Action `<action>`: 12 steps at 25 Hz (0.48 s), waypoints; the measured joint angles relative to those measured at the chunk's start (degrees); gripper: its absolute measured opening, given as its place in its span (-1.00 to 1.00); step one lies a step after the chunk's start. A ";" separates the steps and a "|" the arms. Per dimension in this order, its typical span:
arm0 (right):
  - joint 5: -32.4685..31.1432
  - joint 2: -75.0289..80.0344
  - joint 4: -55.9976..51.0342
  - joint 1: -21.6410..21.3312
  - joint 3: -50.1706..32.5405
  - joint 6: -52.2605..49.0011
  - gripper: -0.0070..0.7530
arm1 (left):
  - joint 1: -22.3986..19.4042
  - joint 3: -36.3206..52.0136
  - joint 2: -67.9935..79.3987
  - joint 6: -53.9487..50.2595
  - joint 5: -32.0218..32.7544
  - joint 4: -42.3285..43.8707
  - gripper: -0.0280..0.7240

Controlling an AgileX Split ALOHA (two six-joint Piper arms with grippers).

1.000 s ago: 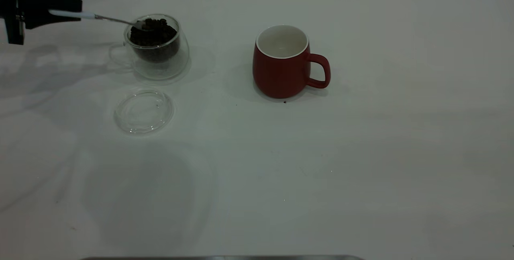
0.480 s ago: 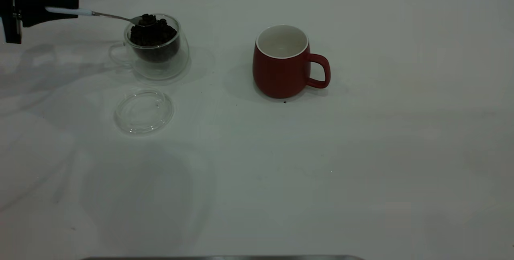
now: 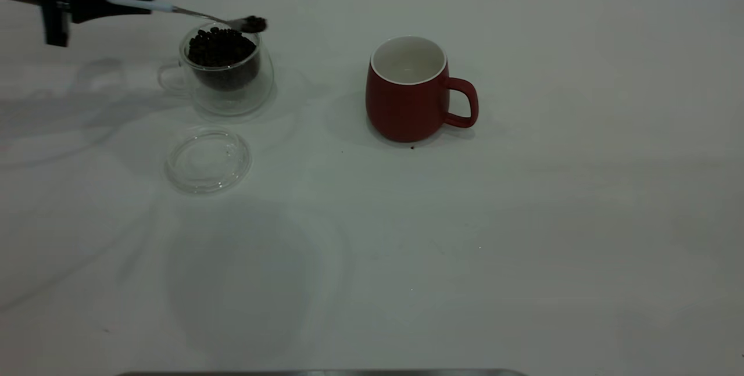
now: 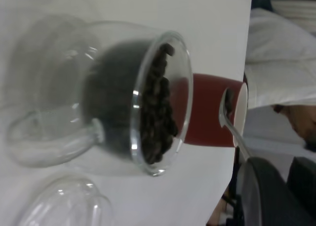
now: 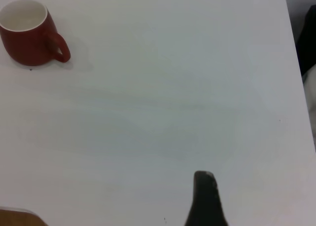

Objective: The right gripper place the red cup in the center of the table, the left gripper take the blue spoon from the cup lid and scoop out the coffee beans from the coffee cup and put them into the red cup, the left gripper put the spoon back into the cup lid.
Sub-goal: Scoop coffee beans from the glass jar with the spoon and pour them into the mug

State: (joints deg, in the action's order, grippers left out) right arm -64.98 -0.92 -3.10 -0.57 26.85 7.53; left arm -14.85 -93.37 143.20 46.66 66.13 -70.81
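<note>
My left gripper is at the table's far left, shut on the pale handle of the blue spoon. The spoon's bowl carries coffee beans and hangs just above and past the right rim of the coffee cup, which is full of dark beans. The empty cup lid lies in front of the coffee cup. The red cup stands upright at the table's middle, handle to the right, white inside. In the left wrist view the spoon bowl shows against the red cup. My right gripper is parked far from the red cup.
The white table stretches wide to the right and front. A single dark speck lies at the red cup's base. The table's edge shows in the left wrist view.
The spoon has come up out of the coffee cup with beans in its bowl. My left gripper has moved right and slightly up, carrying it past the cup's rim.
</note>
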 joint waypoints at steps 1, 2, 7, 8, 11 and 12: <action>0.00 0.00 0.00 0.00 0.00 0.00 0.57 | 0.87 0.00 -0.19 -0.12 0.00 0.00 -0.62; 0.00 0.00 0.00 0.00 0.00 0.00 0.57 | 1.77 0.00 -0.36 -0.19 0.00 0.00 -0.62; 0.00 0.00 0.00 0.00 0.00 0.00 0.57 | 5.87 0.00 -0.72 -0.55 0.12 -1.61 -0.62; 0.00 0.00 0.00 0.00 0.00 0.00 0.57 | 6.65 0.00 -0.72 -0.55 0.12 -2.33 -0.62; 0.00 0.00 0.00 0.00 0.00 0.00 0.57 | 8.89 0.00 -0.72 0.18 0.12 -4.98 -0.62; 0.00 0.00 0.00 0.00 0.00 0.00 0.57 | 9.70 0.00 -0.72 0.52 0.12 -5.61 -0.62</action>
State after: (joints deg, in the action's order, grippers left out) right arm -64.98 -0.92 -3.10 -0.57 26.85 7.53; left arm -5.15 -93.37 142.48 47.18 66.24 -76.42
